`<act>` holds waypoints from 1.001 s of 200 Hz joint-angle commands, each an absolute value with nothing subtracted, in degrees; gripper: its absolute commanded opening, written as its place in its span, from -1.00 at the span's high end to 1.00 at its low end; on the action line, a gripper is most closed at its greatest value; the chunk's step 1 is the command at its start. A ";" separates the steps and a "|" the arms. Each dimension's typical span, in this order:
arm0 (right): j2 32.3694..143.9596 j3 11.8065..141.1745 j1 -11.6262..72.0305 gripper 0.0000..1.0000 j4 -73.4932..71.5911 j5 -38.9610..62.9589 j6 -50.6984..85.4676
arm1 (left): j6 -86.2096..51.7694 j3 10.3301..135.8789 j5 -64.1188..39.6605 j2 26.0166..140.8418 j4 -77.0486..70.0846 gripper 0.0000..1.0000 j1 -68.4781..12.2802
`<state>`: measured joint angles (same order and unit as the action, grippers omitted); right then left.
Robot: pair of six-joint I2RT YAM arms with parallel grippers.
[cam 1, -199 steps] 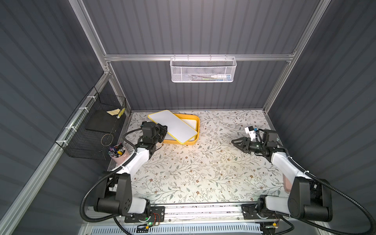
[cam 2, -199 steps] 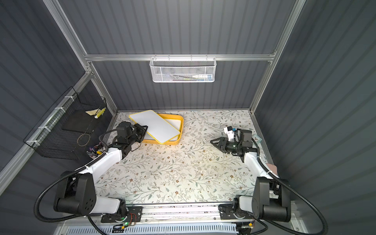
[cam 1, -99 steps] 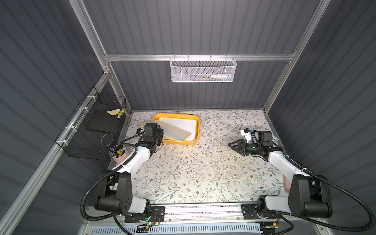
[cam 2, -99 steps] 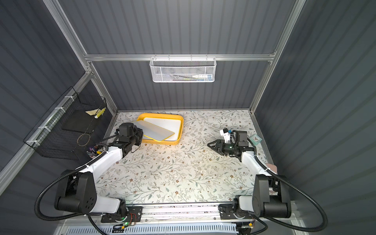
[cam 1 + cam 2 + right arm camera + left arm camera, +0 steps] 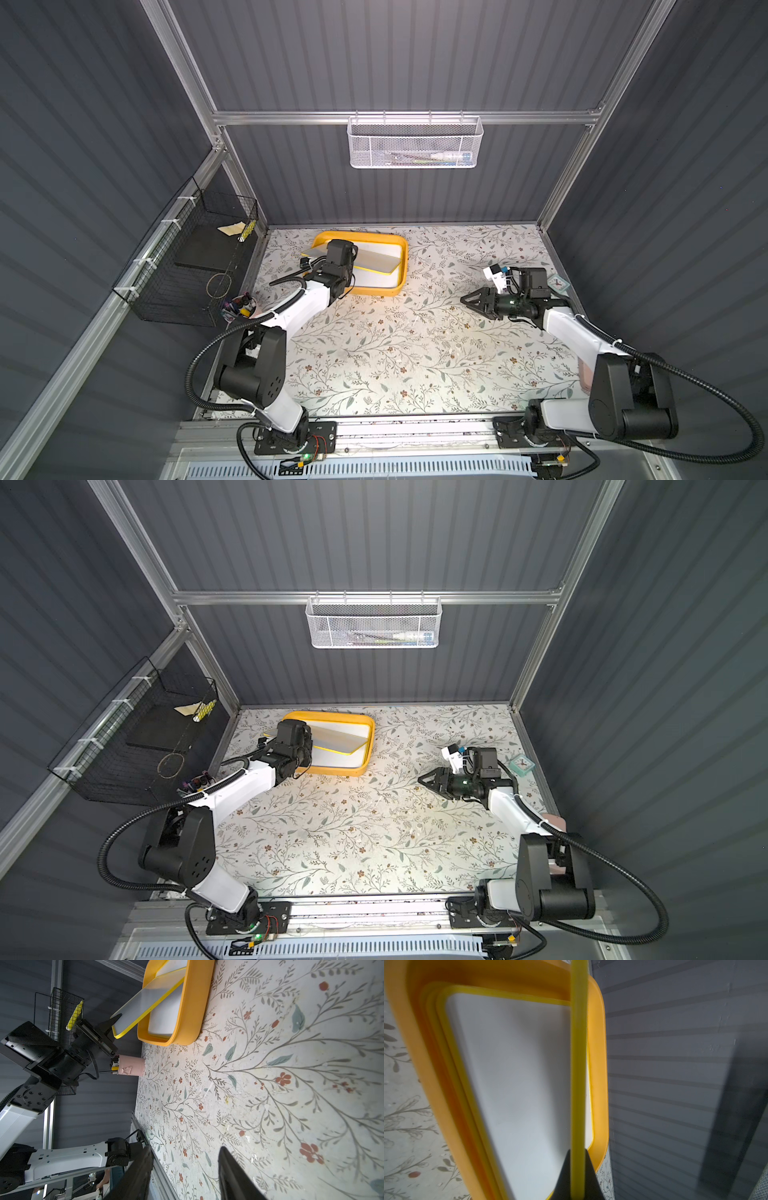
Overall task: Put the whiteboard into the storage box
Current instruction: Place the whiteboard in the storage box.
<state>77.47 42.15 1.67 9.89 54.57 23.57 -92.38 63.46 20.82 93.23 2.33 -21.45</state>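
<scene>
Floral table (image 5: 374, 353), storage box (image 5: 404, 266), pink cup (image 5: 133, 1065), clock (image 5: 557, 282)

You will find no readable text, label, brand or number in any view. Note two items that may carry markings:

- The small clock (image 5: 520, 765) at the right edge of the floral mat in a top view shows a dial with hands. Its numerals are too small to read.
- A pen (image 5: 451, 156) lying in the white mesh basket (image 5: 374, 133) at the upper centre of a top view has a blue band. Any print on it cannot be made out.
</scene>
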 commanded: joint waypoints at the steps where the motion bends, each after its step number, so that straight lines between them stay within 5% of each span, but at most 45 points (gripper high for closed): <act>1: 77.86 43.14 2.18 -0.06 10.24 54.44 22.87 | -95.61 64.69 22.73 96.28 4.81 1.00 -22.18; 56: 78.34 43.32 2.52 -0.07 10.07 55.06 22.97 | -97.82 64.68 26.26 99.02 4.27 1.00 -24.40; 92: 79.45 43.29 2.68 -0.07 9.20 56.11 23.64 | -100.24 64.03 27.20 101.16 4.08 0.74 -25.83; 147: 80.69 43.83 2.90 -0.08 8.81 56.16 23.77 | -95.52 60.61 28.12 99.74 4.32 -0.17 -26.45; 200: 82.56 45.03 3.25 -0.08 9.76 55.75 22.92 | -82.60 59.46 28.40 96.74 4.57 -0.55 -26.54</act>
<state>81.62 42.92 2.85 9.32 55.24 23.53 -91.72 60.93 27.44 98.52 0.93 -26.20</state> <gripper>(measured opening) 0.541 0.741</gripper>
